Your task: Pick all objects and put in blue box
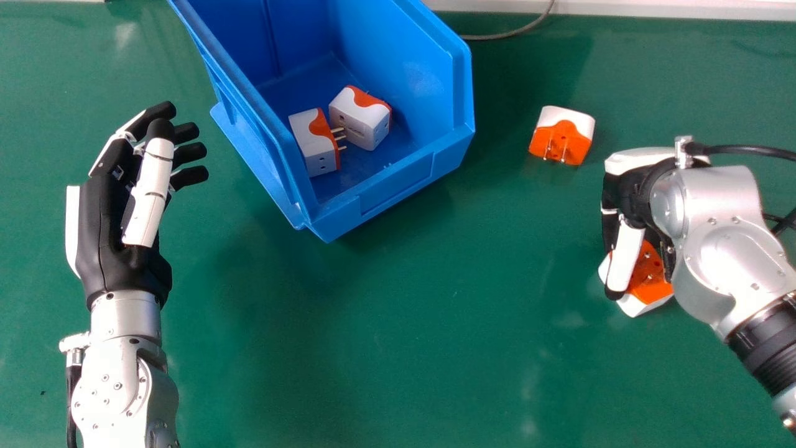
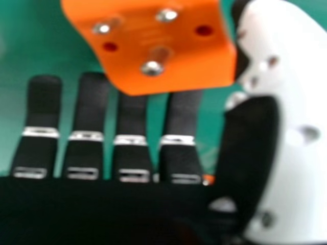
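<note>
The nearest white-and-orange plastic plug adapter (image 1: 648,287), right of the blue plastic box (image 1: 398,186), could twist away, I reckon, if the right robot hand (image 1: 625,190), fingers barely bent and not wrapped round it, pinches off-centre, while the left robot hand (image 1: 106,230) hangs relaxed and empty left of the box.

So the silver left forearm (image 1: 118,386) runs up from the head view's bottom edge, and the black and white left hand (image 1: 106,230) is just chilling there, fingers loosely bent, white thumb (image 1: 152,193) angled across the palm. The silver right forearm (image 1: 727,249) slants in from the right side, black and white right hand (image 1: 628,186) tipped downward, black fingers (image 2: 87,102) pretty much straight with gaps between them.
</note>
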Motion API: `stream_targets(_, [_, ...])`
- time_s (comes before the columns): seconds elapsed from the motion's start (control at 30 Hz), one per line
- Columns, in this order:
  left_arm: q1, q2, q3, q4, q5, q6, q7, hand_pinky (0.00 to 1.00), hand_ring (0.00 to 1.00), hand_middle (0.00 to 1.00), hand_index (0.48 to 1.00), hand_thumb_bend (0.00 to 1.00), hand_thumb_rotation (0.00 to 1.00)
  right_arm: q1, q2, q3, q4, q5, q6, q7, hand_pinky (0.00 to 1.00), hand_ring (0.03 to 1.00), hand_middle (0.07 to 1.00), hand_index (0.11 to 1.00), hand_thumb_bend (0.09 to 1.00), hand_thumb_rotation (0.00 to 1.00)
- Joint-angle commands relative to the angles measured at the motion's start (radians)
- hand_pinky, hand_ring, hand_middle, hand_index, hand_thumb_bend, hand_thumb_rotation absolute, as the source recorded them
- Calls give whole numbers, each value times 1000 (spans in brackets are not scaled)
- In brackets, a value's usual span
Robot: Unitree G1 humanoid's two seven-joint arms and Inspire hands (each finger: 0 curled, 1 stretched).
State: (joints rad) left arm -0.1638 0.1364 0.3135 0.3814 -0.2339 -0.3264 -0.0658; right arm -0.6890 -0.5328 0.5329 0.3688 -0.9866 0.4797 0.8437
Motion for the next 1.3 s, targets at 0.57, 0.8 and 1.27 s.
stream_targets(0.57, [-4,7,-9,-61,23,12,23,608,655,679,714,563,562,103,-64,-87,-359,25,112,75,358,472,569,505,531,66])
stream_targets(0.8, [-5,6,-10,-54,23,4,18,608,654,678,714,563,562,113,-62,-105,-418,34,131,78,337,451,553,512,527,53])
stream_targets(1.27, [-4,-2,-20,-52,41,-4,23,609,652,677,714,546,566,168,-67,-169,-550,26,141,24,322,423,529,508,521,27])
